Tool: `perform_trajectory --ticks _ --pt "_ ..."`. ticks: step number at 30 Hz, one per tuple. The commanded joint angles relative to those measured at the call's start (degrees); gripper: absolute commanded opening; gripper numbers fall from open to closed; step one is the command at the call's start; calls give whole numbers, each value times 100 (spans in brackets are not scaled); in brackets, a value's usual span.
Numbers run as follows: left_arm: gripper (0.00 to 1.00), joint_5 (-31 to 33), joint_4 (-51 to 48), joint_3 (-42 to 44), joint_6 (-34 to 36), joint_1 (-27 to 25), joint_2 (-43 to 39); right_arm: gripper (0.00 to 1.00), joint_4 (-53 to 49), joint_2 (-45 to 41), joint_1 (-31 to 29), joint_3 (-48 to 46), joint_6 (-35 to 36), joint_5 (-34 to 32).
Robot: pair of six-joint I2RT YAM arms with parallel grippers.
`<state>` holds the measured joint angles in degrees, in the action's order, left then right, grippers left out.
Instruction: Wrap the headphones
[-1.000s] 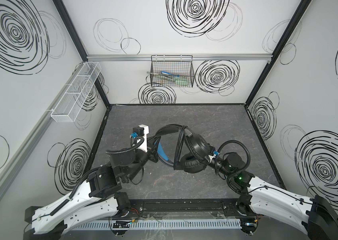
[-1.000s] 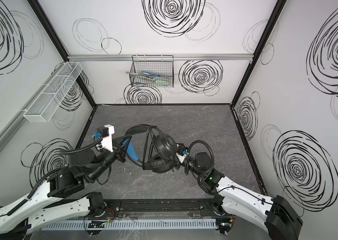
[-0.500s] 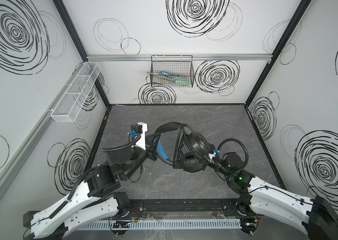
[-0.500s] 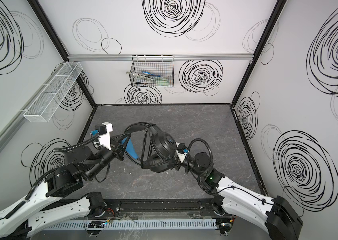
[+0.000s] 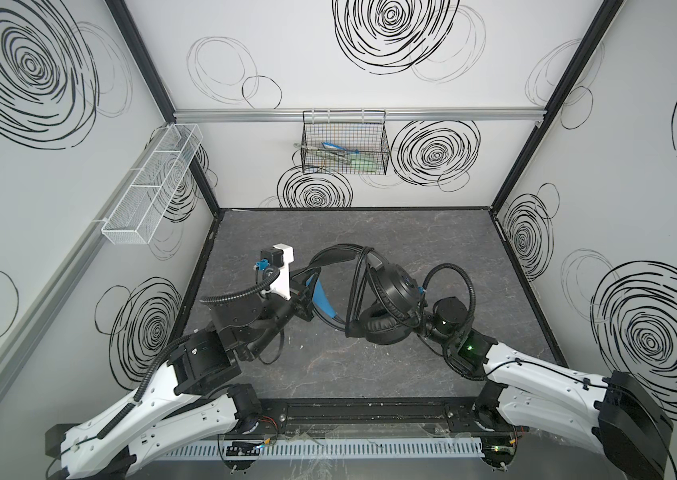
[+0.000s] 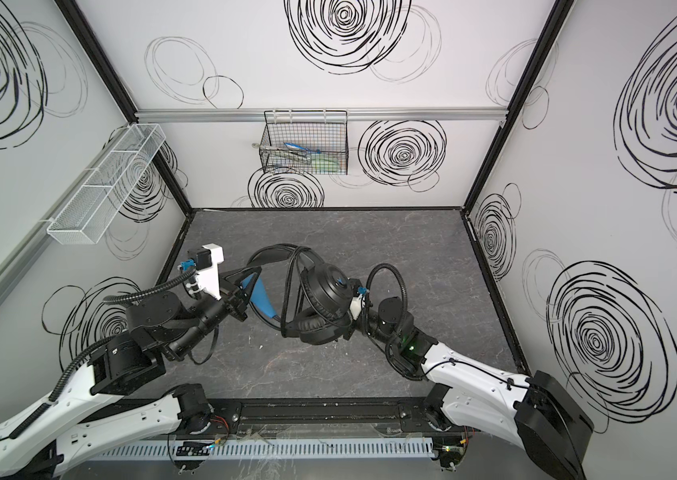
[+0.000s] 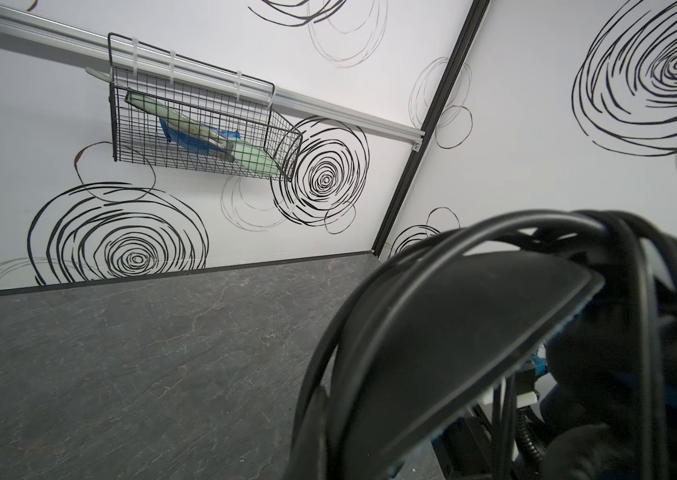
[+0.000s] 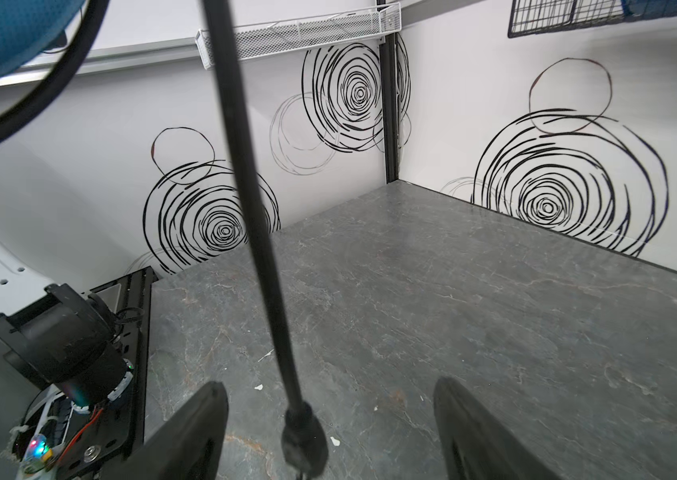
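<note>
Grey marbled tabletop (image 5: 370, 232), white swirl-marked walls. One black wire basket (image 5: 345, 143) on the far wall holds pale green and blue items. One white mesh tray (image 5: 149, 187) with three compartments hangs on the left wall. One pair of headphones (image 5: 395, 291) is mid-table between two arms, with its cable (image 8: 253, 208) looped over the headband. The left gripper (image 5: 305, 297) is clamped on the headband. The right gripper (image 8: 328, 395) has its jaws wide apart, and the cable passes between them.

blue logo (image 6: 342, 283) on headphones (image 6: 325, 293) unreadable, no other legible text
</note>
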<state>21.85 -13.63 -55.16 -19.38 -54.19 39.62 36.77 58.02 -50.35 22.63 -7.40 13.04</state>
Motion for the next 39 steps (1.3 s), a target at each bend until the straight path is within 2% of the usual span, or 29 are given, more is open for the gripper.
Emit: perform_trajectory --ticks 1,8,13,22,29,32,39 --pt "0 -86 767 -329 -242 49 -63 82 117 43 -54 -107 -327 -104" --pt "0 -150 860 -321 -290 49 -15 81 371 270 -61 -336 -340 -389" --pt "0 -172 862 -363 -294 45 20 71 832 681 -61 -409 -340 -428" --pt "0 -143 859 -364 -274 58 33 71 1402 1443 -100 -33 -407 -7" --pt "0 -136 828 -357 -260 62 11 70 1423 1572 -213 -42 -379 -92" --pt "0 -149 845 -357 -260 64 20 64 1437 1555 -208 -57 -373 -152" --pt "0 -120 862 -382 -240 93 20 36 1290 1486 -212 -130 -308 -292"
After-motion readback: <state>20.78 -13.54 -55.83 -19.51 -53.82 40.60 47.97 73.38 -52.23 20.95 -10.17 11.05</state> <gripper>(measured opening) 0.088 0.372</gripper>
